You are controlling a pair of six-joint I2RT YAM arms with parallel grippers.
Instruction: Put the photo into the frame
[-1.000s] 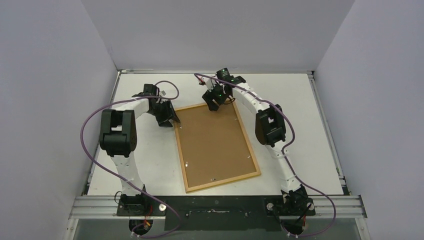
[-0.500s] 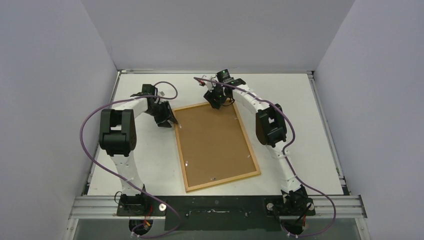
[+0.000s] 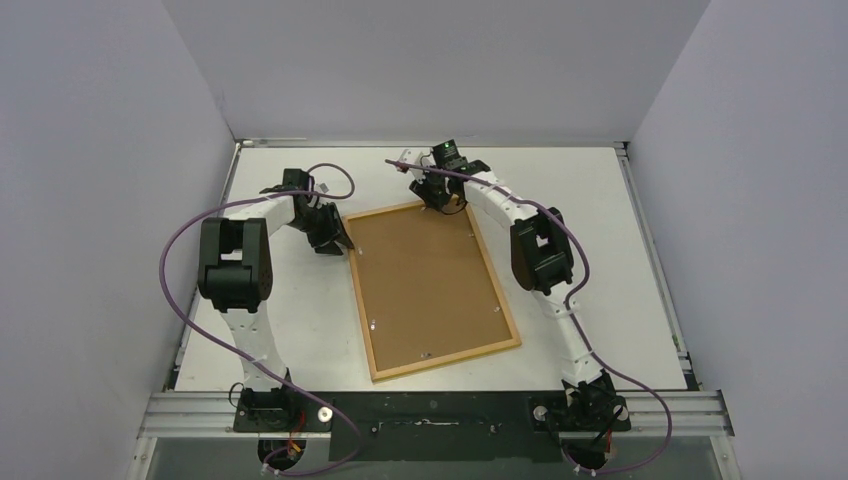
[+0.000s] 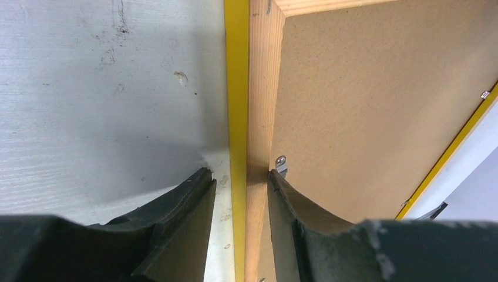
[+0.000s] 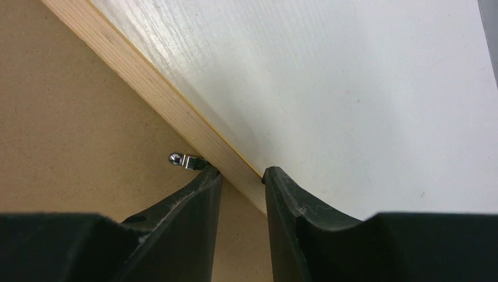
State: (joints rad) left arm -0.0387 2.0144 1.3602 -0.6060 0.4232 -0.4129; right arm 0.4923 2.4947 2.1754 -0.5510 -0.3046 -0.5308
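Lying flat: rectangular pale-wood frame (image 3: 446, 362) around matte brown fibreboard backing (image 3: 430, 285).

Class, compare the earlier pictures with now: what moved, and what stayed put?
The right claw slid toward the far edge and partly closed around the far rail of the frame. The left claw stayed astride the left rail; frame and backing board did not move.

Right end effector (image 5: 241, 170) now astride frame (image 5: 147, 88)

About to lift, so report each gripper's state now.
Left gripper: open, straddling an edge of the frame, a gap showing.
Right gripper: part open, astride the frame's rail.
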